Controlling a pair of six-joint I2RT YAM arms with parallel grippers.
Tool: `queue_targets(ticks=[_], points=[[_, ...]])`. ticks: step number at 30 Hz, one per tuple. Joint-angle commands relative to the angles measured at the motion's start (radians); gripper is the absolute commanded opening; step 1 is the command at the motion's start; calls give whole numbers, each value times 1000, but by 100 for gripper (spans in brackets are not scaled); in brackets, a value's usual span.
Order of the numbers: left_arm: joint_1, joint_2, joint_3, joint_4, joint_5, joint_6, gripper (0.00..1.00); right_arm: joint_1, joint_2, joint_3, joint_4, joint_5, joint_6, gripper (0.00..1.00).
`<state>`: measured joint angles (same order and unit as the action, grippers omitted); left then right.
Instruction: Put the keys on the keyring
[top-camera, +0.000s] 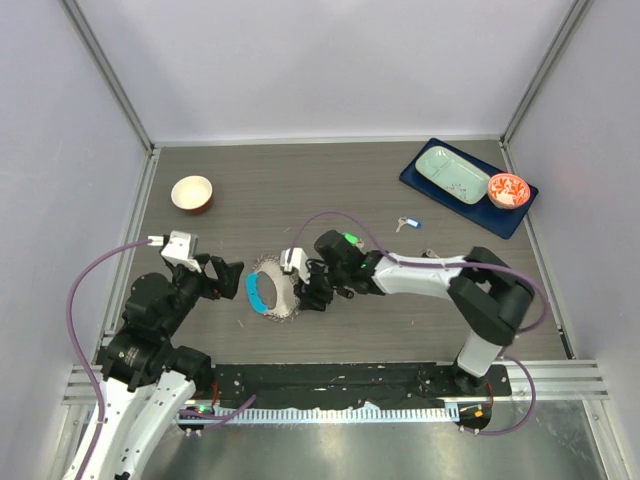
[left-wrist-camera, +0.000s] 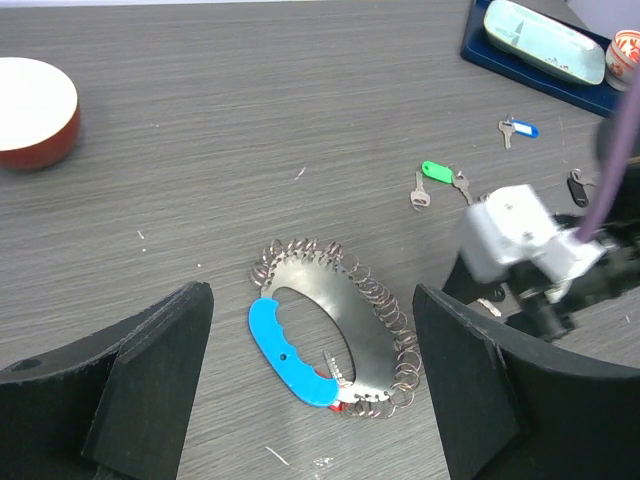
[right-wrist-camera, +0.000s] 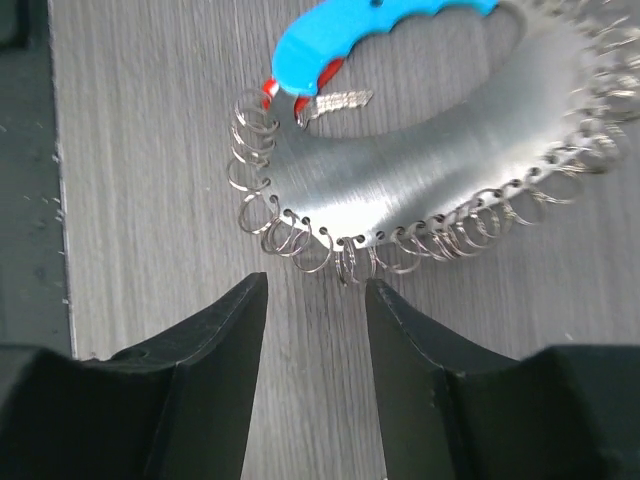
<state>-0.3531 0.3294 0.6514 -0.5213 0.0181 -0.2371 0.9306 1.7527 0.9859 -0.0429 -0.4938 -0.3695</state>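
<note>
Dish (top-camera: 452, 172) and patterned bowl (top-camera: 507, 189) on mat (top-camera: 512, 217), contents unclear; left tool (left-wrist-camera: 312, 300) wide open, right tool (right-wrist-camera: 315, 290) half open, both empty.

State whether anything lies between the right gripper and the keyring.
Nothing visible does. The right gripper, jaws open, points at the keyring and its rim of small wire loops, with only a strip of bare table between them.
</note>
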Motion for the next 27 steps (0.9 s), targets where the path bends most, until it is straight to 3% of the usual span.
queue_targets(ticks=[1, 6, 10, 12, 16, 27], points=[[8, 10, -1, 37, -10, -11, 85, -1, -183, -117, 251, 93, 162, 50], [11, 23, 1, 33, -4, -11, 85, -1, -233, -196, 305, 141, 217, 45], [16, 36, 1, 30, -1, -13, 85, -1, -203, -263, 402, 132, 354, 38], [16, 39, 1, 30, -1, -14, 85, -1, -188, -291, 483, 133, 441, 38], [14, 46, 1, 29, -1, -14, 85, 4, -150, -343, 564, 176, 465, 38], [17, 57, 2, 29, 11, -14, 85, 5, -70, -282, 517, 166, 478, 37]])
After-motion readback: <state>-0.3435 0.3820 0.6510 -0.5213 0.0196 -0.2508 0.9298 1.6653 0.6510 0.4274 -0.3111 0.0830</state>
